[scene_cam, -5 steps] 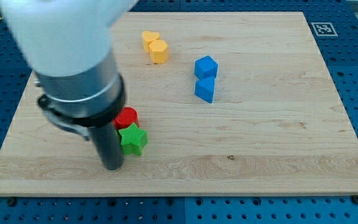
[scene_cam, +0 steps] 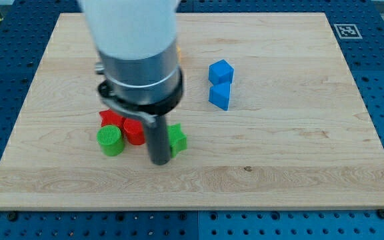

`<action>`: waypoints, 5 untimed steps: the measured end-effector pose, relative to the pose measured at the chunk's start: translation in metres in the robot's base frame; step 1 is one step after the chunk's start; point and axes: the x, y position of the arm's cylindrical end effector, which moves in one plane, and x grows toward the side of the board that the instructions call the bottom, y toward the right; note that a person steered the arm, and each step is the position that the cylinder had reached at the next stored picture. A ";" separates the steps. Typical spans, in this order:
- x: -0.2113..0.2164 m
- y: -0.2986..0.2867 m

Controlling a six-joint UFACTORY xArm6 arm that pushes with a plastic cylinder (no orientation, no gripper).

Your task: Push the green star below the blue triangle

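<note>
The green star [scene_cam: 177, 139] lies near the board's middle-left, partly hidden by my rod. My tip [scene_cam: 160, 161] touches the star's left side, just lower-left of it. The blue triangle [scene_cam: 220, 95] lies up and to the right of the star, directly under a blue cube [scene_cam: 221, 71]. The star is below and to the left of the triangle, with a clear gap between them.
A red cylinder [scene_cam: 135, 132], a green cylinder [scene_cam: 111, 141] and a red block [scene_cam: 109, 119] of unclear shape cluster left of my tip. The arm's body hides the yellow blocks except a sliver [scene_cam: 179, 52]. The wooden board [scene_cam: 299, 160] sits on a blue pegboard.
My tip moved right, pushing the green star right, away from the red cylinder. The arm now covers the yellow blocks; the green cylinder and a red block came into view.
</note>
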 end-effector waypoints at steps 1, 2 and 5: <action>-0.013 0.028; -0.023 0.035; -0.057 -0.007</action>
